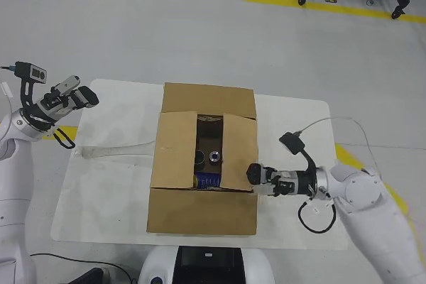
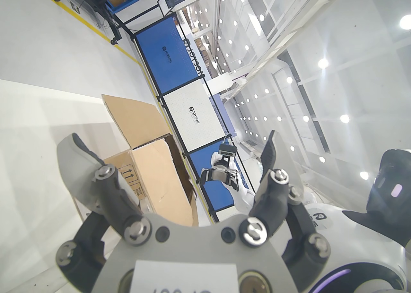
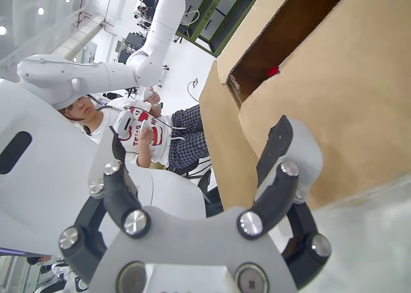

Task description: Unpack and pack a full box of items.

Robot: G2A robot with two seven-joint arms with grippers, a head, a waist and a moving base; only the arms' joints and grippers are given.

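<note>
White surface (image 1: 106, 206) carries the cardboard box (image 1: 202, 213) (side flaps half shut), just beside the gaping right pincer (image 1: 253, 175); left pincer (image 1: 90, 96) gapes well apart.

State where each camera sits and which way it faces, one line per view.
Top view: above the arms, facing down on table, box, both arms.
Left wrist view: tilted upward past the open left pincer toward box and ceiling.
Right wrist view: over the open right pincer, close beside the box.
All three share the box.

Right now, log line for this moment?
box: partly open, items inside | left tool: open, apart | right tool: open, beside box
</note>
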